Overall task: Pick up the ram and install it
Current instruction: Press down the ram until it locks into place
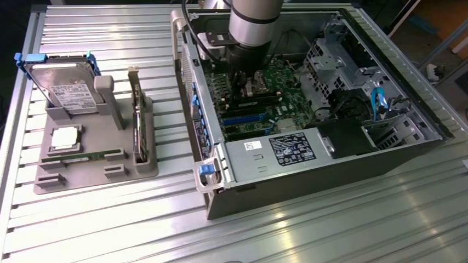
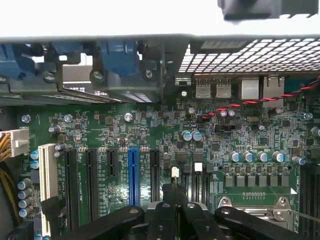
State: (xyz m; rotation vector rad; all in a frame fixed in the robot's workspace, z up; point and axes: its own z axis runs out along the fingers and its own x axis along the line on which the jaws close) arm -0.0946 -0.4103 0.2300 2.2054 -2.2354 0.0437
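Your tool [image 2: 172,212] sits low among the motherboard's [image 2: 150,135] expansion slots [image 2: 133,175]; the case's [image 1: 409,148] walls, drive cage [image 1: 332,57] and power supply [image 1: 281,150] hem it in, open only above.

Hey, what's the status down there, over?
Pincer shut, low over the motherboard inside the case. Ram in its slot on the motherboard, under the pincer. Nothing seen in the way.
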